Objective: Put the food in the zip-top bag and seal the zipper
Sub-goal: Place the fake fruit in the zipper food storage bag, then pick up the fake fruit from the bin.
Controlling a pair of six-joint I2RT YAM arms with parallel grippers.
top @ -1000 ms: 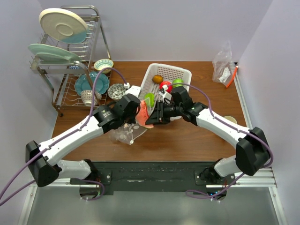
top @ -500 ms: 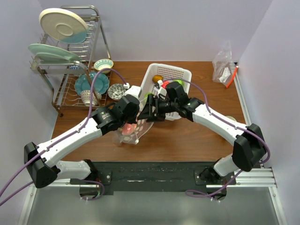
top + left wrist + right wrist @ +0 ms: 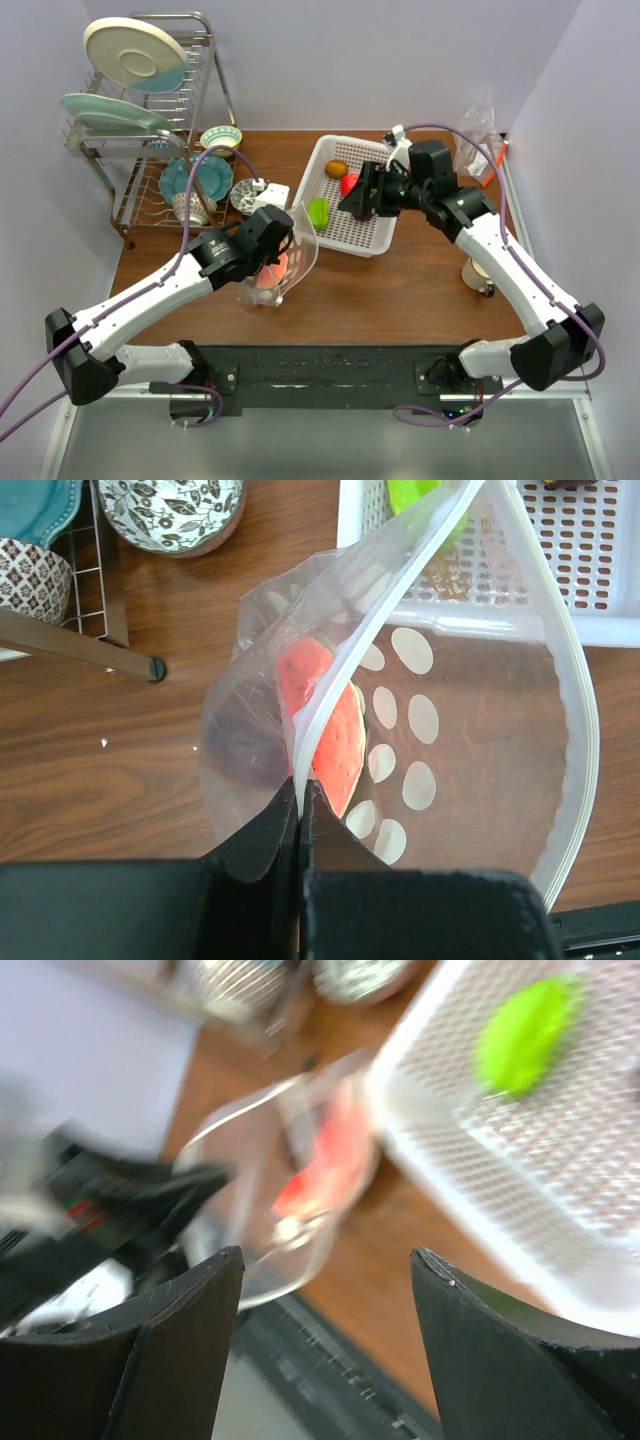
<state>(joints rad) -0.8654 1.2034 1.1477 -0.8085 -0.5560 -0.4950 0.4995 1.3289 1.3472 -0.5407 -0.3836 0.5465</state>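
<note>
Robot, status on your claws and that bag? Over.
Left gripper shut on zip-top bag rim, mouth open, red food inside. Right gripper open, empty, over white basket. Green piece waiting there. Nothing in the way.

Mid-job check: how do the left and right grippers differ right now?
The left gripper is shut, pinching the rim of the zip-top bag; the right gripper is open with nothing between its fingers. The left gripper is down at the bag, holding its mouth agape; the right gripper hangs above the white basket, apart from the bag. Both are black two-finger grippers.
</note>
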